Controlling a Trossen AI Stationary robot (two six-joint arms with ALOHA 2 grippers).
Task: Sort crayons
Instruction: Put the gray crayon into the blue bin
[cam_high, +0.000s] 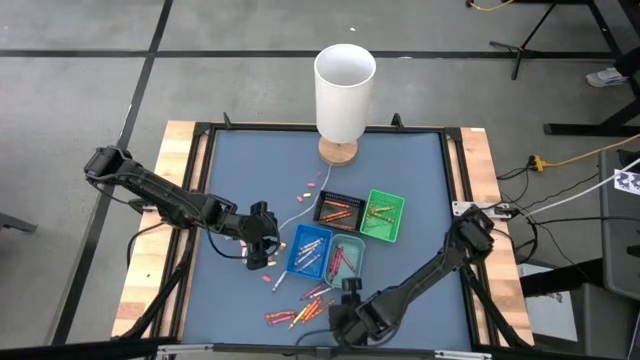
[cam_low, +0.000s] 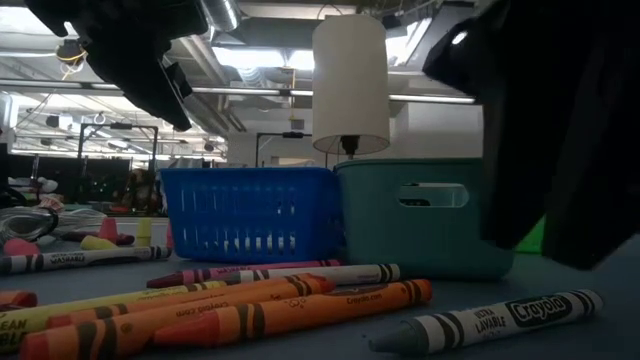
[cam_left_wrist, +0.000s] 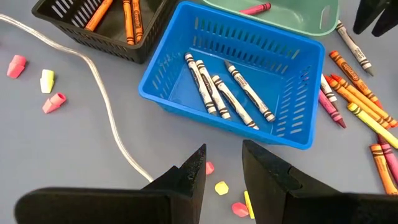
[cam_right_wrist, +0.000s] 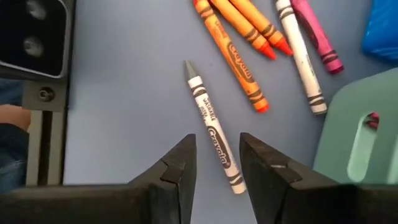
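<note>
Blue-grey counter (cam_high: 420, 180), trays mid-field. Right gripper (cam_right_wrist: 216, 163) hovers over a lone grey crayon (cam_right_wrist: 212, 129), fingers parted, empty. Left gripper (cam_left_wrist: 222, 169) beside the blue tray (cam_left_wrist: 292, 134), fingers parted, empty. More crayons (cam_high: 300, 312) lie loose near the front edge. Light, stiff, waxy, rolls easily; pinch mid-barrel across the paper wrapper.

Grey crayon (cam_right_wrist: 213, 128) in full view between right gripper (cam_right_wrist: 217, 163) fingers. Teal tray (cam_right_wrist: 360, 137) cut off at frame edge. In low view, dark arm masks teal tray's right side.
</note>
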